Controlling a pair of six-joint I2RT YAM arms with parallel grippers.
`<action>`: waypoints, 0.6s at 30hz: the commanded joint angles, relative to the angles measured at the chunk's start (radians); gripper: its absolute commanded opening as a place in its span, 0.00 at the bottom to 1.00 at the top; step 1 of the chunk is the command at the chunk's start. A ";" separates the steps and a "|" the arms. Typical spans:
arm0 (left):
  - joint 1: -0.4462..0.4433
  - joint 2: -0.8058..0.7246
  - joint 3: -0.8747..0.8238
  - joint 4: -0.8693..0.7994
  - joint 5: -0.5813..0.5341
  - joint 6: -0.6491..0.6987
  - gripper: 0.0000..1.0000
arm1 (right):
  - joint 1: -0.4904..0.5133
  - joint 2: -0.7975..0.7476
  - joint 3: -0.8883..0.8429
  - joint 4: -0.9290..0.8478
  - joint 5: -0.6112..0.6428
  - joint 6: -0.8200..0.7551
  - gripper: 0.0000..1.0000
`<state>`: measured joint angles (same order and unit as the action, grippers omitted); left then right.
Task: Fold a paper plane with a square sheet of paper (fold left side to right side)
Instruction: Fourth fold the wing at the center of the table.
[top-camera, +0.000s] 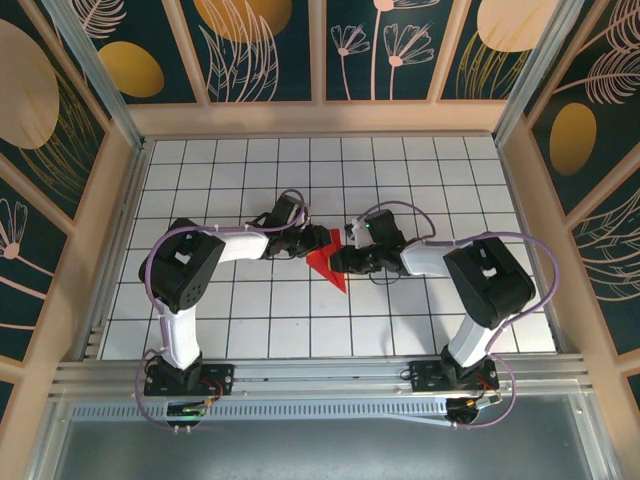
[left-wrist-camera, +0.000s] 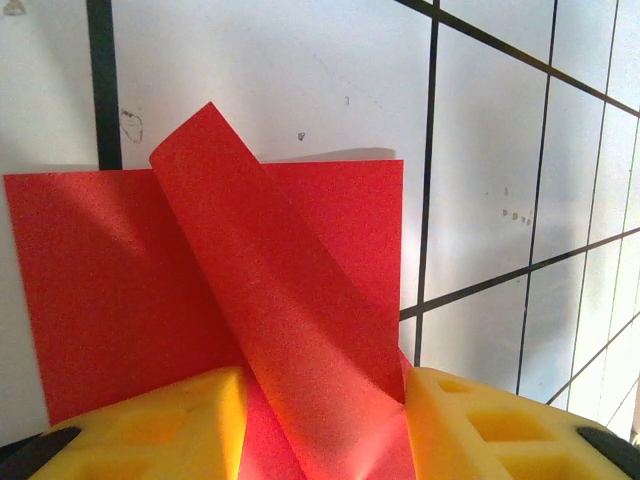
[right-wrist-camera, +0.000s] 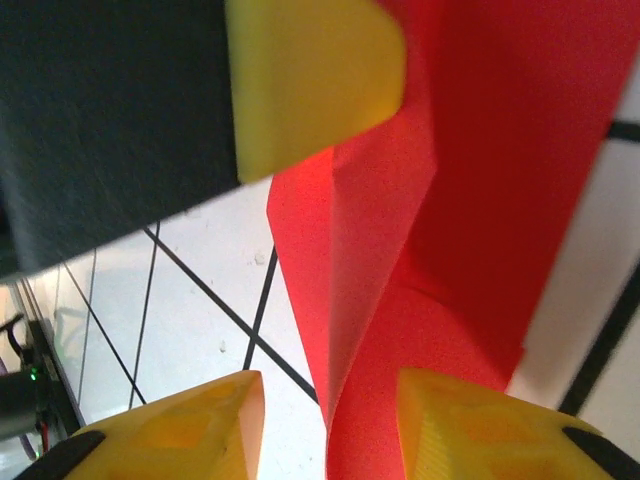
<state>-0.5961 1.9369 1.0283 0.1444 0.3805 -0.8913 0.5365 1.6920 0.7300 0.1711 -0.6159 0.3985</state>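
Left fingers (left-wrist-camera: 150, 430) apart, curled red paper (left-wrist-camera: 300, 300) flap between; right fingers (right-wrist-camera: 470, 425) apart astride it; grid table (left-wrist-camera: 250, 70) beneath.

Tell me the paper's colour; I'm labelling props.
The sheet of paper is plain bright red, clearest in the left wrist view.

Left gripper (top-camera: 317, 243) and right gripper (top-camera: 348, 263) sit nose to nose over the curled-up red paper (top-camera: 326, 267), so there's hardly any gap there. The rest of the gridded table (top-camera: 250, 165) is open, right out to the back wall (top-camera: 320, 118).
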 joint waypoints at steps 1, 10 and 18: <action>-0.001 0.033 0.010 -0.057 -0.031 0.018 0.46 | -0.050 -0.035 -0.009 -0.014 -0.024 -0.015 0.42; 0.001 0.029 0.009 -0.054 -0.030 0.017 0.46 | -0.070 0.024 0.040 0.016 -0.067 0.006 0.43; -0.001 0.028 0.009 -0.052 -0.031 0.017 0.46 | -0.067 0.076 0.057 0.057 -0.111 0.042 0.36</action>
<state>-0.5961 1.9369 1.0286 0.1436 0.3805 -0.8913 0.4683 1.7405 0.7532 0.2012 -0.6868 0.4217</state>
